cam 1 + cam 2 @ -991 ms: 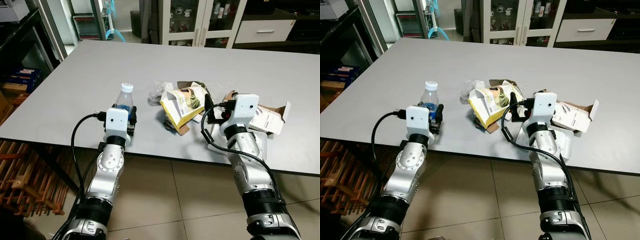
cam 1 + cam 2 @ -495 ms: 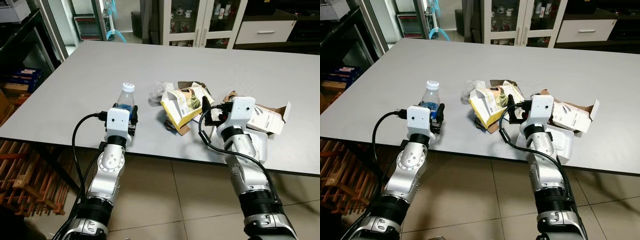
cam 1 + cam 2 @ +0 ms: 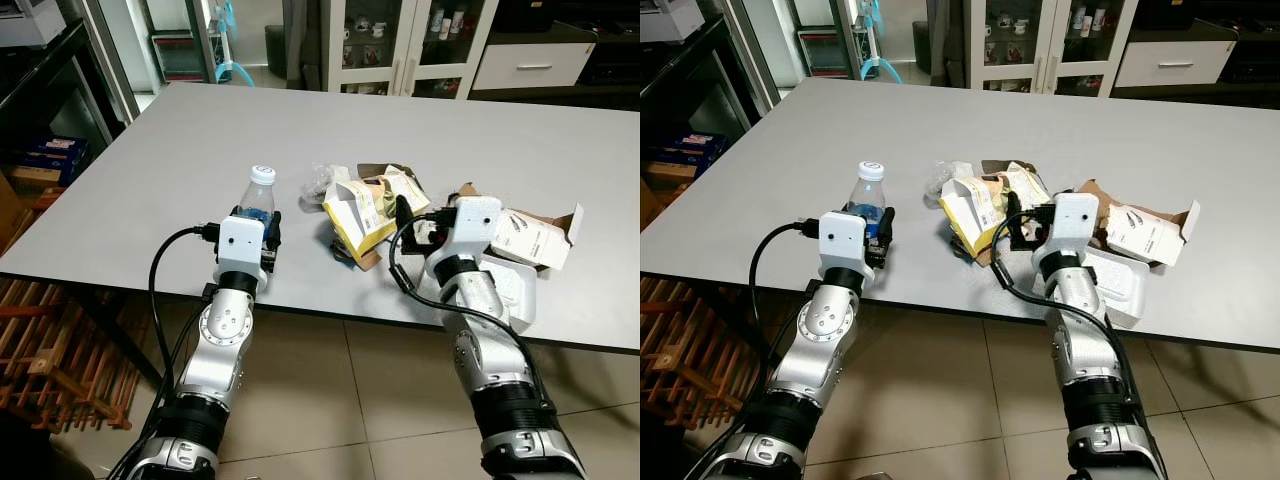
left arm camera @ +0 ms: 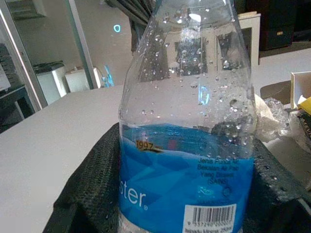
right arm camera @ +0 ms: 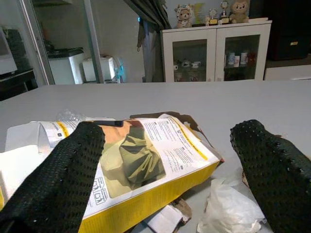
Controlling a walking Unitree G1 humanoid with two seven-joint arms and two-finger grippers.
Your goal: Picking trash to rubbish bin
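Observation:
A clear water bottle (image 3: 258, 196) with a blue label and white cap stands upright near the grey table's front edge. My left gripper (image 3: 257, 222) is shut on the bottle (image 4: 187, 145), with black fingers (image 4: 90, 189) on both sides of it. At the table's middle lies a heap of trash: a flattened yellow carton (image 3: 362, 208), crumpled clear plastic (image 3: 322, 181), brown cardboard scraps and an open white box (image 3: 535, 238). My right gripper (image 3: 413, 224) is open at the heap's right side. The yellow carton (image 5: 146, 165) lies just ahead between its wide-apart fingers (image 5: 63, 174).
The grey table (image 3: 200, 140) stretches far back. A white plastic tray lies under my right forearm. A white glass-door cabinet (image 3: 400, 40) stands behind the table. Dark shelving (image 3: 40, 110) and a wooden rack (image 3: 45, 350) are at the left, over tiled floor (image 3: 350, 400).
My right gripper has moved left, closer to the yellow carton. The left gripper still holds the bottle in the same spot. The camera shifted slightly.

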